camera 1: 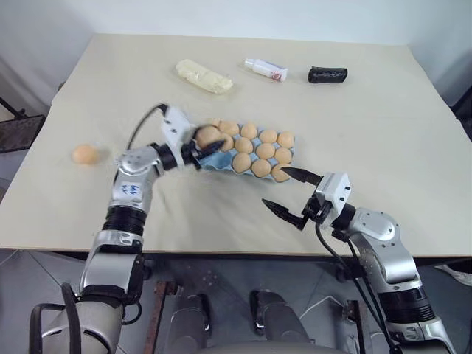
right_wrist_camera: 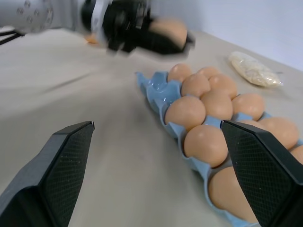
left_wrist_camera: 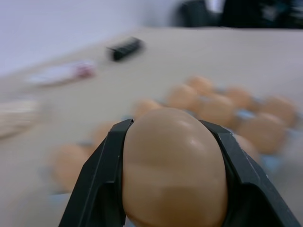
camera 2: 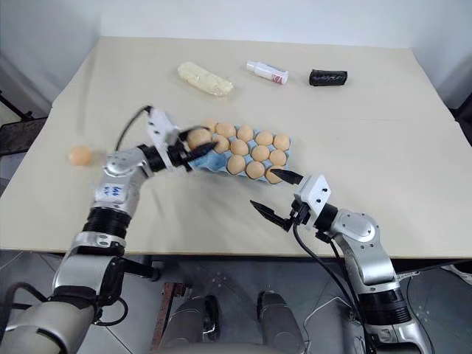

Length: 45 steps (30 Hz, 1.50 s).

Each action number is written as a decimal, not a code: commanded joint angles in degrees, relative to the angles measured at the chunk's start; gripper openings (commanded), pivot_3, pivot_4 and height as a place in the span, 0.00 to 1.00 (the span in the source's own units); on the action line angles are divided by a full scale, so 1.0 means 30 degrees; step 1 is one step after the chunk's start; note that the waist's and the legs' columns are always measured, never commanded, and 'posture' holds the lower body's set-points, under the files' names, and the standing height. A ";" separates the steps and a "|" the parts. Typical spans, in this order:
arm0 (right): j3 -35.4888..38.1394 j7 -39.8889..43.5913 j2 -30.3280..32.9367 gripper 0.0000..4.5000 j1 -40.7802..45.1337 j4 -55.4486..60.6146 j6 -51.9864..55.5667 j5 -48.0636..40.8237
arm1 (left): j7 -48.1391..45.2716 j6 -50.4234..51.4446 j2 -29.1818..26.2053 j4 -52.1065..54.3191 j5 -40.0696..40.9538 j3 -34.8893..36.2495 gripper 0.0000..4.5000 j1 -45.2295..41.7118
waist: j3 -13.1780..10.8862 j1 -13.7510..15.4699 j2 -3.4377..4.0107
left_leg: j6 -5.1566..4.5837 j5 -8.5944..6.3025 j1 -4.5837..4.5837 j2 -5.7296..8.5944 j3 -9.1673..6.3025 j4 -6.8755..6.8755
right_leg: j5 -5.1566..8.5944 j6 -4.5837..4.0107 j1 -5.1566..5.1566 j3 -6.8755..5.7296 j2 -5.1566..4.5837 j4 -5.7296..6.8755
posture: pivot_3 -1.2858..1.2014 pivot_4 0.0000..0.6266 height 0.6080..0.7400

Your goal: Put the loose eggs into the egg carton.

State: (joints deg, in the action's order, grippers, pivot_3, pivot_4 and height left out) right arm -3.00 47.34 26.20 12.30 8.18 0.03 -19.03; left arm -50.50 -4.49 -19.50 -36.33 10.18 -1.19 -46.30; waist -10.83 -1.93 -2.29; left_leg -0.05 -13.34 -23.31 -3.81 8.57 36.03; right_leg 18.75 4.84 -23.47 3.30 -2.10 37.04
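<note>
We find the left gripper (camera 1: 200,147) clamped on one egg (camera 1: 208,136), carried level above the near-left corner of the egg carton (camera 1: 221,164). In the left wrist view the egg (left_wrist_camera: 174,168) stands with its long axis running along the fingers, narrower end outward. The blue cups that we judge vacant lie directly beneath it, at roughly 5 o'clock from the held egg in the left eye view; we cannot count them with certainty. The coming move is therefore a short descent. The right gripper (camera 1: 292,195) stands wide apart and holds nothing, at the carton's 5 o'clock. One loose egg (camera 1: 85,153) remains on the table (camera 1: 383,133), at 9 o'clock from the carton, nearer the left arm.
</note>
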 commanded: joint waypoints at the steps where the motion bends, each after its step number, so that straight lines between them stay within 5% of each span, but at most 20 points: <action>1: 0.0552 -0.0273 0.0070 1.00 0.0032 0.0590 -0.0213 -0.0046 | -0.0434 -0.0505 -0.0017 -0.0151 -0.0364 -0.0296 0.40 -0.0278 | 0.0000 -0.0017 0.0001 | -0.0022 -0.0007 -0.0001 -0.0007 -0.0003 -0.0001 | 0.0000 0.0000 -0.0004 0.0000 0.0003 0.0005 | 0.52 0.24 1.00; 6: 0.0738 -0.0584 0.0102 1.00 -0.0411 0.1060 -0.0160 -0.0021 | -0.0232 -0.0651 0.0081 -0.1028 -0.0776 -0.0350 0.40 -0.0567 | 0.0000 0.0006 0.0000 | -0.0026 -0.0010 0.0001 -0.0037 -0.0015 0.0000 | 0.0001 -0.0001 -0.0004 -0.0001 0.0004 0.0006 | 0.52 0.24 1.00; 15: 0.0673 -0.0877 0.0056 1.00 -0.0759 0.1447 -0.0054 -0.0017 | 0.0680 -0.1485 -0.0441 -0.1059 -0.0541 0.0689 0.99 -0.0324 | 0.0000 0.0018 0.0000 | -0.0062 -0.0027 -0.0002 -0.0053 -0.0009 0.0014 | -0.0001 0.0002 0.0000 -0.0001 -0.0019 0.0008 | 0.52 0.24 1.00; 20: 0.0444 -0.0416 0.0070 1.00 -0.0412 0.1063 -0.0064 -0.0167 | 0.1101 -0.1807 -0.1930 0.1285 0.0731 0.2798 0.99 0.1863 | 0.0001 -0.0230 0.0005 | -0.0045 -0.0030 0.0005 -0.0103 -0.0006 0.0004 | 0.0001 -0.0002 -0.0003 0.0004 0.0015 0.0018 | 0.52 0.24 1.00; 27: 0.0014 0.0848 -0.0164 1.00 0.0199 0.0453 -0.0302 -0.0548 | 0.3564 -0.0520 -0.3988 0.6315 0.1642 0.6305 0.99 0.8488 | 0.0000 -0.0462 0.0006 | -0.0014 -0.0042 0.0017 -0.0173 0.0004 0.0011 | 0.0008 -0.0014 -0.0002 0.0010 0.0063 0.0034 | 0.52 0.24 1.00; 34: -0.0581 0.1899 -0.0715 1.00 0.0956 -0.0664 -0.1029 -0.0425 | 0.9205 0.1514 -0.2879 1.0317 0.2266 1.0867 0.99 1.4237 | 0.0003 -0.0422 0.0002 | 0.0060 -0.0085 0.0036 -0.0137 -0.0033 0.0009 | 0.0016 -0.0039 0.0014 -0.0008 -0.0021 0.0069 | 0.52 0.24 1.00; 45: -0.0700 0.2623 -0.0869 1.00 0.1752 -0.1486 -0.1047 -0.0375 | 1.2667 0.4397 -0.2118 1.1207 0.3317 1.1931 0.99 1.3899 | 0.0026 -0.0428 -0.0036 | 0.0039 -0.0065 0.0034 -0.0106 -0.0033 -0.0033 | 0.0014 -0.0046 0.0080 -0.0036 -0.0130 -0.0005 | 0.52 0.24 1.00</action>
State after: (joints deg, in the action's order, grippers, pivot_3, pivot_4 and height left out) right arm -5.37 54.72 23.67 16.92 3.06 -2.35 -19.65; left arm -13.96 8.43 -24.59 -3.29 20.04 33.74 -3.44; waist -10.75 -3.22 -2.40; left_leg 0.07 -13.54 -23.21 -4.13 8.47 35.90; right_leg 18.79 4.70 -23.24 3.18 -2.49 37.00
